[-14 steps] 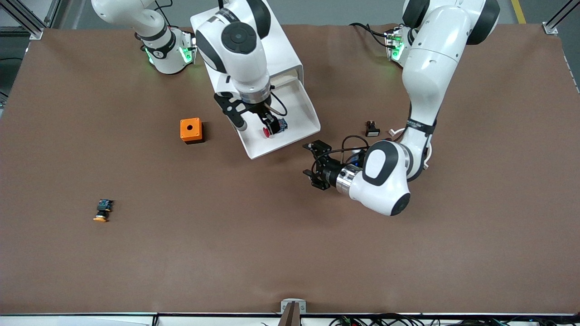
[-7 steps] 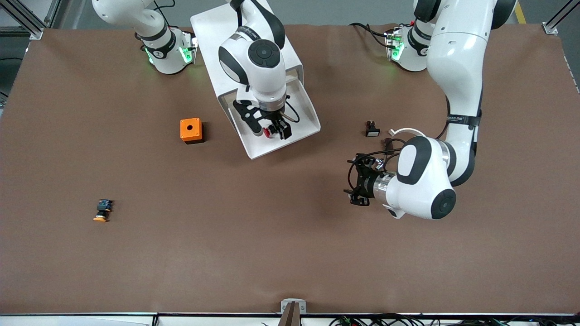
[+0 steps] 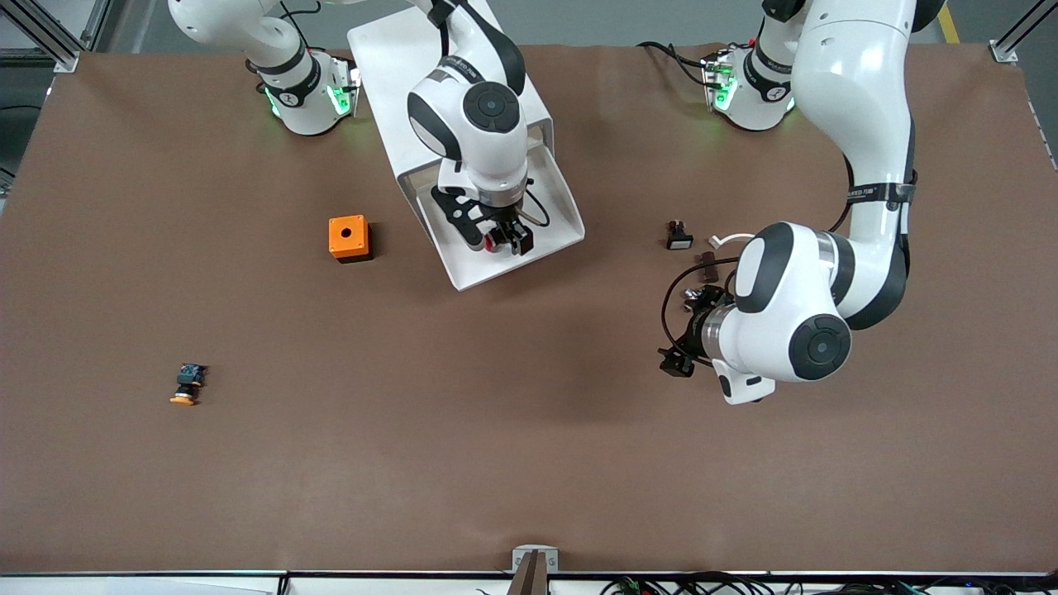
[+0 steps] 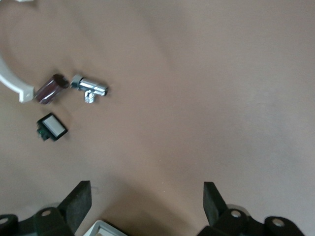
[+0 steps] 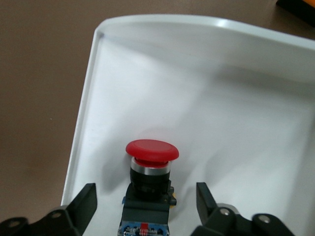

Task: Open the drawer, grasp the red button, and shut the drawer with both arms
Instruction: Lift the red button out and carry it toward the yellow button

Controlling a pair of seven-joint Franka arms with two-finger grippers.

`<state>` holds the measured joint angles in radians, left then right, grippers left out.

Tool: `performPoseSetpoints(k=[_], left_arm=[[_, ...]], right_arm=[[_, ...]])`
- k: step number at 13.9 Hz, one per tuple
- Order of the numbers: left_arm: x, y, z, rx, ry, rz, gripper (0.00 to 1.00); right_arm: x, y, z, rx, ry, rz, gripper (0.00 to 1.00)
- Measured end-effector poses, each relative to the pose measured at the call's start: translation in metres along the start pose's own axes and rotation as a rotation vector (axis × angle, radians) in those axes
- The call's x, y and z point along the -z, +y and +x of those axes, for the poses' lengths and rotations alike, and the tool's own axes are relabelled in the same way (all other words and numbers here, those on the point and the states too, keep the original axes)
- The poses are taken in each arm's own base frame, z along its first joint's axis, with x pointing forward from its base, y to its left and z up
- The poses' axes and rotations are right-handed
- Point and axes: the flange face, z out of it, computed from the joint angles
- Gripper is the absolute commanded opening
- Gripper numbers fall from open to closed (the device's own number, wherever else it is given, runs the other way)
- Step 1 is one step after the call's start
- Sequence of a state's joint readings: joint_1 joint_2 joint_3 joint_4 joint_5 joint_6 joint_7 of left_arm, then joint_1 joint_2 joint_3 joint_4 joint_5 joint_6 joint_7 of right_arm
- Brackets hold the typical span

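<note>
Down in the pulled-out drawer (image 3: 545, 194), the right gripper (image 3: 498, 240) has its fingers spread on either side of the button (image 5: 151, 169), which lies on the drawer floor near its front edge. Meanwhile the left gripper (image 4: 145, 204) waits over bare table toward the left arm's end, fingers spread wide and holding nothing.

In the front view the right arm's wrist covers most of the button (image 3: 491, 241), so only a speck of red cap shows. The cabinet (image 3: 388, 49) runs off the top edge, with its stacked drawers out of sight. The left pincer (image 3: 679, 347) is mostly tucked behind its own wrist. The small parts (image 3: 679, 237) toward the left arm's end look tiny, but the left wrist view shows them clearly.
</note>
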<state>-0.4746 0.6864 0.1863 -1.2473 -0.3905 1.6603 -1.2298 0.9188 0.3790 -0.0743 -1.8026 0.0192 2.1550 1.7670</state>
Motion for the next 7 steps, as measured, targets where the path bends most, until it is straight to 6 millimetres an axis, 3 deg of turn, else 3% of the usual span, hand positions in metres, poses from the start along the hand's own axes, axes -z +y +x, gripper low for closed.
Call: performPoseSetpoints(k=[4, 6, 7], left_arm=[[0.0025, 0.0029, 0.0009, -0.207, 0.013, -0.026, 1.0], [0.0031, 0.0049, -0.001, -0.272, 0.021, -0.038, 1.0], [0.0027, 0.0076, -0.0057, -0.304, 0.029, -0.049, 1.0]], right_arm=[[-0.0021, 0.0006, -0.0045, 0.005, 0.001, -0.003, 0.19], [-0.0004, -0.0003, -0.0048, 0.005, 0.0, 0.001, 0.04], [0.0006, -0.0009, -0.0049, 0.005, -0.001, 0.003, 0.03]])
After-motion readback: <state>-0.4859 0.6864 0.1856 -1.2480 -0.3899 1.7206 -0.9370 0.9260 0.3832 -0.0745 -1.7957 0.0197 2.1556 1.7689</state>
